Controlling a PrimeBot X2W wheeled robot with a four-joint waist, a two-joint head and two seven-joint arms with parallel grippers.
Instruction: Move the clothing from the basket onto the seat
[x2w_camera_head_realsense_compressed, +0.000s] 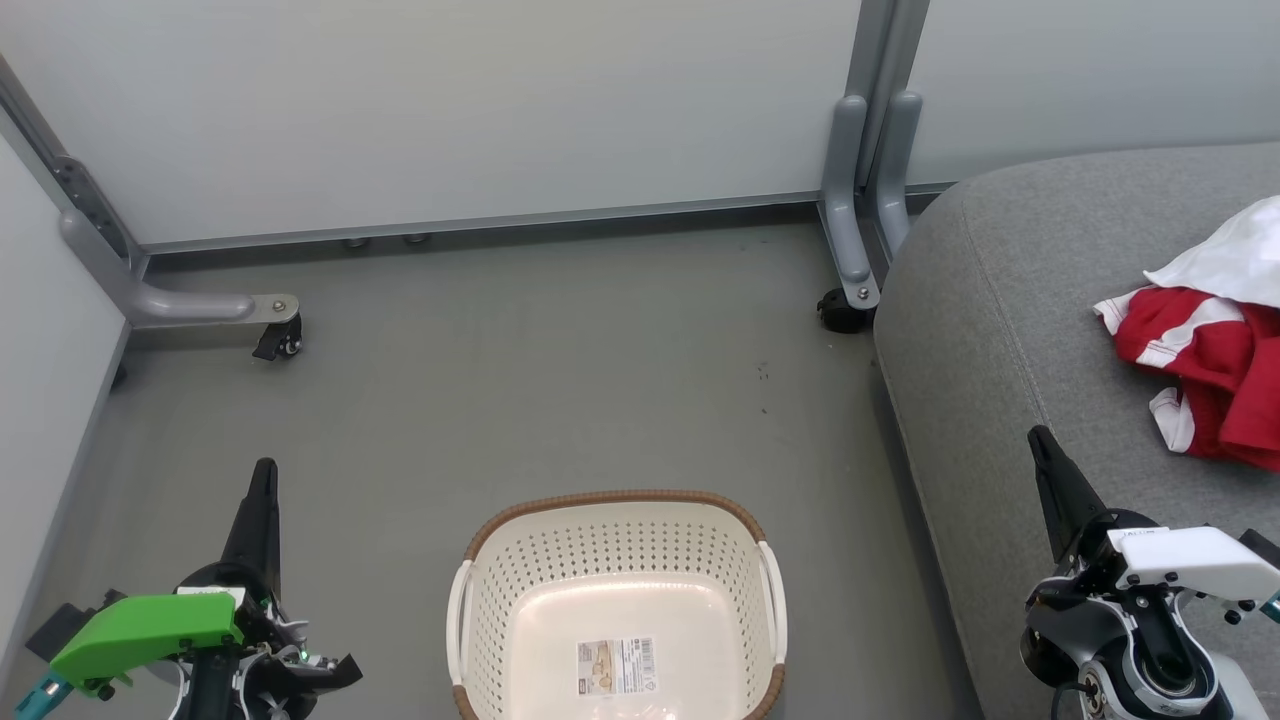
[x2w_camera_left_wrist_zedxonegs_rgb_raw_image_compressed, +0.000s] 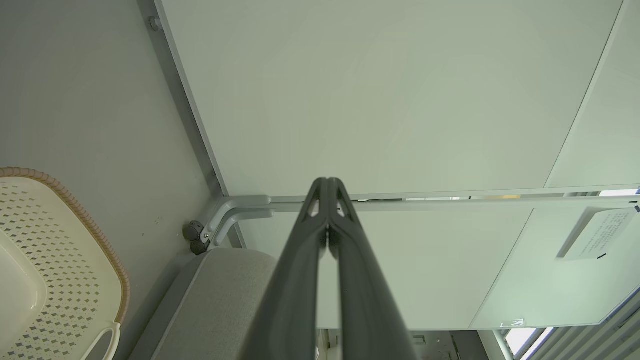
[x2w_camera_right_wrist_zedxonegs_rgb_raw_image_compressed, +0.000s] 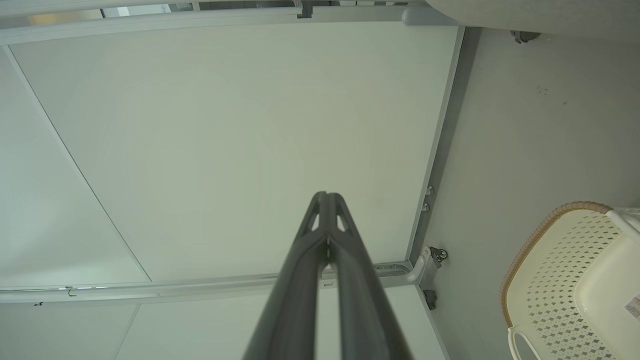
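The cream basket (x2w_camera_head_realsense_compressed: 500, 560) with its brown rim stands on the floor at the bottom middle of the head view, with nothing inside but a label sticker. Red clothing with white trim (x2w_camera_head_realsense_compressed: 1205, 375) lies bunched on the grey seat (x2w_camera_head_realsense_compressed: 1000, 300) at the right edge, under a white garment (x2w_camera_head_realsense_compressed: 1235, 255). My left gripper (x2w_camera_head_realsense_compressed: 264, 470) is shut, low at the left beside the basket, holding nothing. My right gripper (x2w_camera_head_realsense_compressed: 1036, 435) is shut over the seat's front edge, well short of the clothing. The fingertips meet in both wrist views: left gripper (x2w_camera_left_wrist_zedxonegs_rgb_raw_image_compressed: 327, 181), right gripper (x2w_camera_right_wrist_zedxonegs_rgb_raw_image_compressed: 326, 195).
Pale partition panels (x2w_camera_head_realsense_compressed: 450, 100) close off the back and left, standing on grey feet with casters (x2w_camera_head_realsense_compressed: 275, 340), (x2w_camera_head_realsense_compressed: 845, 305). Open grey floor (x2w_camera_head_realsense_compressed: 560, 380) lies between the basket and the panels. The basket (x2w_camera_left_wrist_zedxonegs_rgb_raw_image_compressed: 60, 260), (x2w_camera_right_wrist_zedxonegs_rgb_raw_image_compressed: 560, 270) edges into both wrist views.
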